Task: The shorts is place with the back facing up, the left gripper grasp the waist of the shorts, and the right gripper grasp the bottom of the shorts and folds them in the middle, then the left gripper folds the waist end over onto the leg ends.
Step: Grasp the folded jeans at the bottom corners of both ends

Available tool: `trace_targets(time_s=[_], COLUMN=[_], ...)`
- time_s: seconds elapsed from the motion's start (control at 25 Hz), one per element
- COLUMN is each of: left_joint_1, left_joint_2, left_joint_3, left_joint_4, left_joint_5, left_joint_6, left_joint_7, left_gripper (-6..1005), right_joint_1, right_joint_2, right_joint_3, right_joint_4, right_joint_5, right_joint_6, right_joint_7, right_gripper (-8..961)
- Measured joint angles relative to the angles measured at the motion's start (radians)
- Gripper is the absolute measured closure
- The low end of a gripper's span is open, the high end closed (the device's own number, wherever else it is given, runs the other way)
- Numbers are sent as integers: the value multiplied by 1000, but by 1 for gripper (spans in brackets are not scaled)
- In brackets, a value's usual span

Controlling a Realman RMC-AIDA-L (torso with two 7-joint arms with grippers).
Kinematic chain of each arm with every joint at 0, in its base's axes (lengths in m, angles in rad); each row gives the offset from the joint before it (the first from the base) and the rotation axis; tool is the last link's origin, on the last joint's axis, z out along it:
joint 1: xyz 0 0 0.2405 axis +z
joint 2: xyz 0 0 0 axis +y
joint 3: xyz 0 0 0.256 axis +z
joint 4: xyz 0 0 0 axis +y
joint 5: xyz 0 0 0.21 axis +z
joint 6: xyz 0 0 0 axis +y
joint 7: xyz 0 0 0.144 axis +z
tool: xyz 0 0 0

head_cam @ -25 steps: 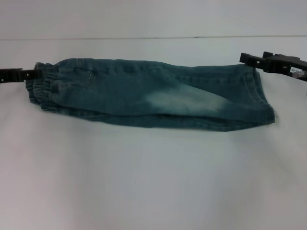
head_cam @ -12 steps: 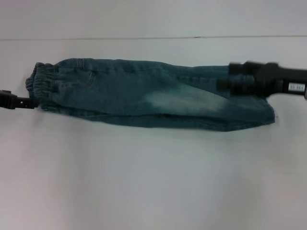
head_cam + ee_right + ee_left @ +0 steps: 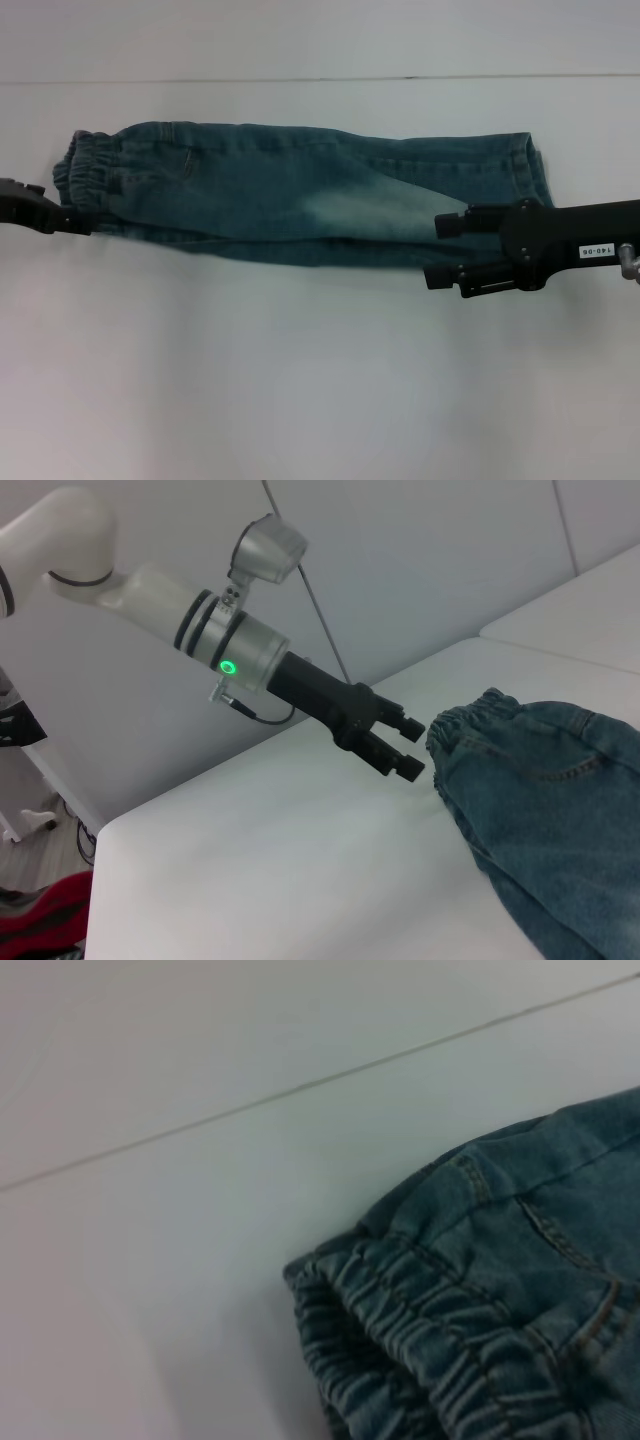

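White desk point(image 3: 300, 380): it carries the denim shorts point(image 3: 300, 195), which lie folded lengthwise into a long band, long axis running left to right across my head view, elastic waist point(image 3: 85, 180) at the robot's left and leg ends point(image 3: 530, 170) at the right. No other object lies on the surface, so nothing obstructs either arm.

Right tool point(image 3: 445, 250): I see it reaching in over the near edge of the leg ends, its two fingers parted, with cloth beneath them; I judge it released and holding nothing.

Left tool point(image 3: 60, 220): it sits at the near corner of the waist, just beside or touching the elastic; the right wrist view shows the left tool point(image 3: 400, 750) with fingers slightly apart and just short of the gathered waistband, so I read it as released too. The waist lies to that tool's right, along the band's axis, making the left arm the nearer for the waist-over-legs fold.
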Motion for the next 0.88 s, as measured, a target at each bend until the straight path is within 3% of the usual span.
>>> trace_targets(time_s=[0.2, 0.44, 0.88], left_joint_1=[-7, -47, -47], left_joint_2=[-9, -8, -10], left_joint_3=[61, 74, 72], left_joint_4=[-32, -108, -96], left_joint_5=[9, 57, 68], left_joint_6=[-97, -166, -121], left_joint_7=[0, 1, 30], left_gripper=[70, 116, 200], right_joint_1=[-1, -1, -2], right_joint_2=[6, 18, 26], right_joint_3=[-2, -4, 1], right_joint_4=[6, 7, 11], right_joint_5=[0, 0, 0], right_joint_6=[2, 8, 30], right_joint_7=[0, 0, 1], right_gripper=[25, 26, 25])
